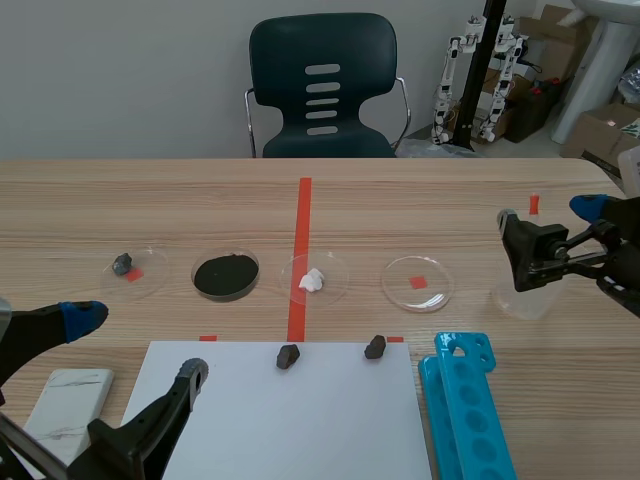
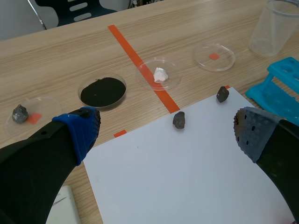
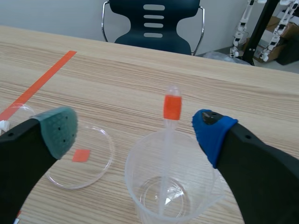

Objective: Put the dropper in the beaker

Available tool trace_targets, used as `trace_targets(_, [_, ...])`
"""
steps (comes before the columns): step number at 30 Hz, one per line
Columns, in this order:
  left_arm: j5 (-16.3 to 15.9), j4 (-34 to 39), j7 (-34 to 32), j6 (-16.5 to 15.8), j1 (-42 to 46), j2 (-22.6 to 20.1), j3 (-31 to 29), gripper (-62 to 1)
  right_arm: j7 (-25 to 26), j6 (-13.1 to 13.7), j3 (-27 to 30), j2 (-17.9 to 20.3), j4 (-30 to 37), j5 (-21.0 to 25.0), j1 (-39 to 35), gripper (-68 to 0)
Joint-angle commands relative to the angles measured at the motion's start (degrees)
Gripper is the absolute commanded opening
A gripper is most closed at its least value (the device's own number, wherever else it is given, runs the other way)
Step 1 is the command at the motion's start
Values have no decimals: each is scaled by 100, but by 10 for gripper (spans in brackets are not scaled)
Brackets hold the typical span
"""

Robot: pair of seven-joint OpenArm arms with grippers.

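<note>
A clear plastic beaker [image 3: 140, 186] stands on the wooden table directly below my right gripper [image 3: 135, 133]. The dropper [image 3: 168, 144], clear with an orange band near its bulb, stands inside the beaker and leans on the far rim. The right gripper's fingers are open on either side of the beaker, touching nothing. In the scene view the beaker [image 1: 522, 298] sits at the right with the dropper's orange band [image 1: 534, 204] above it and the right gripper [image 1: 556, 228] around it. My left gripper [image 1: 138, 345] hangs open and empty over the white paper [image 2: 187, 186].
A row of petri dishes crosses the table: grey stone [image 1: 122, 264], black powder [image 1: 226, 274], white lump [image 1: 313, 280], one empty [image 1: 418, 283]. Two dark stones [image 1: 288, 356] [image 1: 375, 347] lie on the paper's far edge. A blue rack [image 1: 468, 405] stands right of it, a white block [image 1: 70, 400] left.
</note>
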Motion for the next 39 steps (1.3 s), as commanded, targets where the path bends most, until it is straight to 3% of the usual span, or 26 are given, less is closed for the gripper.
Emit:
trace_targets(1, [-33, 140, -85, -4, 13, 11, -24, -7, 140, -17, 4, 79, 48, 37, 98, -73])
trace_targets(4, [-33, 140, -85, -4, 13, 11, -24, -7, 168, -17, 4, 79, 48, 37, 98, -32])
trace_targets(39, [-33, 140, -85, -4, 13, 11, -24, -7, 168, -17, 4, 79, 48, 39, 98, -33])
